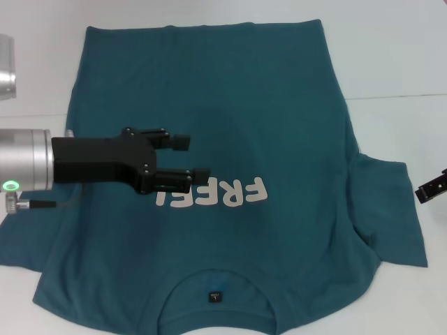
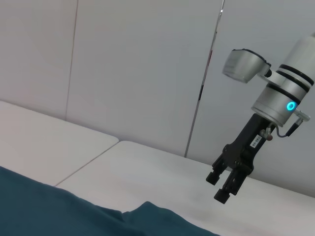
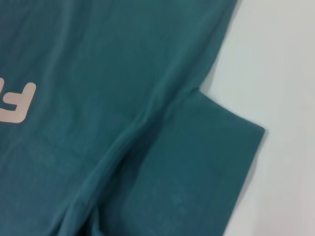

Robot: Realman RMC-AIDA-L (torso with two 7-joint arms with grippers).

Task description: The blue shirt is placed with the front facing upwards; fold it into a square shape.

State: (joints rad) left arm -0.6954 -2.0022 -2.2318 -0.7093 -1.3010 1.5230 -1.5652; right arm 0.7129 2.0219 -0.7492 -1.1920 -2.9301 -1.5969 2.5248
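Barely begun: blue shirt (image 1: 279, 118) spread flat, print up, no fold made; left gripper (image 1: 187, 159) hovering unclenched and empty above chest; right gripper (image 1: 431, 187) at edge, grip unreadable there.

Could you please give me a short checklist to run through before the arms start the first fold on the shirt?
1. Front up: the print on the blue shirt faces up. Ok.
2. Shirt flat: the body lies spread on the table, but creases run by the right sleeve. Not ok.
3. Left gripper free: it hovers over the chest, jaws apart, holding nothing. Ok.
4. Right gripper free: beyond the right sleeve, off the cloth, jaws apart, holding nothing. Ok.
5. Left sleeve spread: partly hidden by the left arm. Cannot tell.
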